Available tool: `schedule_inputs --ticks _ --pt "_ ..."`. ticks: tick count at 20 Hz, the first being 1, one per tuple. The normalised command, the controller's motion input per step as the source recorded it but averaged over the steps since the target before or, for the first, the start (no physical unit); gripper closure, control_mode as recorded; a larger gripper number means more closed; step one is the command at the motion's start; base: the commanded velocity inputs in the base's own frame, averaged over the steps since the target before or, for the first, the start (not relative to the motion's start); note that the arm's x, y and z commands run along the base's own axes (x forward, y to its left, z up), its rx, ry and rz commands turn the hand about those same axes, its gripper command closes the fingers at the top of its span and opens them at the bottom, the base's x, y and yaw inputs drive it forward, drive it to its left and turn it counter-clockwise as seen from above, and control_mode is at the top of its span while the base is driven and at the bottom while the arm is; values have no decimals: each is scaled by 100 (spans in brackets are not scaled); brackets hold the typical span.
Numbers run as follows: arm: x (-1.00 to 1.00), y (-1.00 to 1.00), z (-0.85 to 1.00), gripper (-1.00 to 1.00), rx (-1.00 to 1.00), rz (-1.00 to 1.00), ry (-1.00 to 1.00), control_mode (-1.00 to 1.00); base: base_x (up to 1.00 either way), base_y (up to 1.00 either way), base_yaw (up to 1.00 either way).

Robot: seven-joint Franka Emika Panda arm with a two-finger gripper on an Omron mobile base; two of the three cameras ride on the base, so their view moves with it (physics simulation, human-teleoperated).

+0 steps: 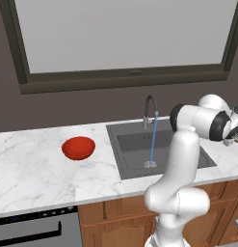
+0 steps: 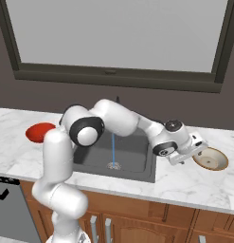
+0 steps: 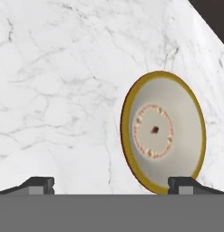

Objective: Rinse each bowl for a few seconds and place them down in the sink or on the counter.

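The cream bowl (image 2: 211, 159) with its brownish rim sits on the white marble counter (image 2: 184, 182) to the right of the sink (image 2: 137, 163), and the gripper (image 2: 193, 148) hangs just beside it with its fingers spread wide and nothing between them, one fingertip (image 3: 183, 183) showing against the bowl's rim in the hand view. The red bowl (image 1: 78, 147) rests on the counter left of the sink, well apart from the arm, while a thin stream of water (image 1: 152, 140) runs from the dark faucet (image 1: 149, 108) down to the drain
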Motion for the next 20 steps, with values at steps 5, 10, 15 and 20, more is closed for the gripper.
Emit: schedule_inputs --ticks 5,10,15,20 --pt "22 -6 -13 -100 0 4 3 -100 0 0 0" --pt "24 -6 -11 -100 0 3 4 -100 0 0 0" --pt "23 -7 -8 -100 0 1 4 -100 0 0 0" --pt "22 -11 -10 -100 0 0 3 -100 0 0 0"
